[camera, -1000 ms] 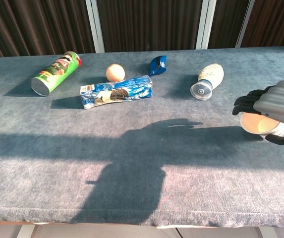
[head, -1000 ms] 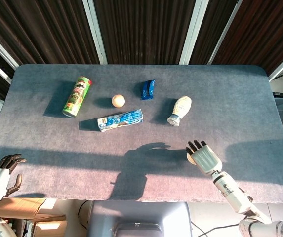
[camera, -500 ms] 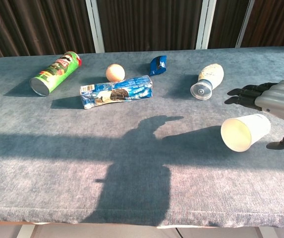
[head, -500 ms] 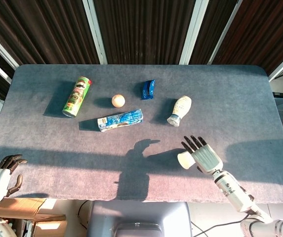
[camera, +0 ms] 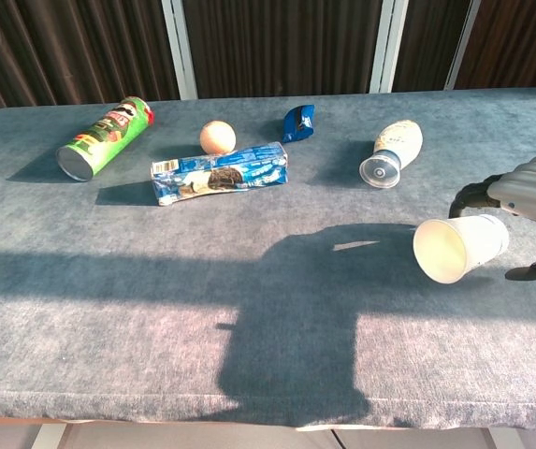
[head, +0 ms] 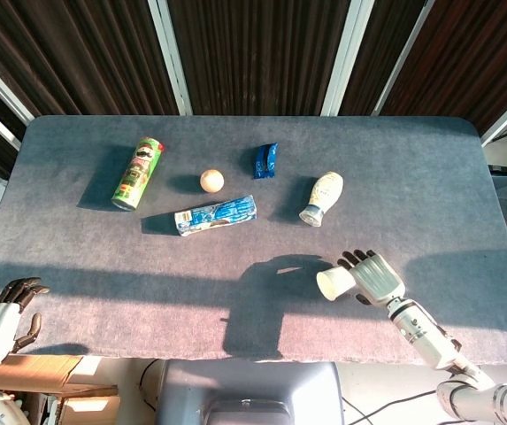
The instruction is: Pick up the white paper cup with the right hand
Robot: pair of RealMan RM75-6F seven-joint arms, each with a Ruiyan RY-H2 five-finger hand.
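Right hand (head: pixel 376 276) closing on white paper cup (camera: pixel 458 247), fingers curled over its base, mouth tipped sideways toward centre, above worktop (head: pixel 76 248) near front edge; whether clear of surface hard to tell. Grasp not done yet, thumb still to close, lift remaining

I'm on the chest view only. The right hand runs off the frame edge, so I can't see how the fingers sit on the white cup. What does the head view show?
Observer: The right hand has its fingers curled over the white paper cup, not yet gripping, the thumb still clear of it.
Operator: Which way is the cup lying?
Observer: On its side, its mouth pointing away from the hand, toward the robot's left.
Operator: Where's the left hand?
Observer: The left hand is off the table at its near corner, holding nothing, fingers curled.
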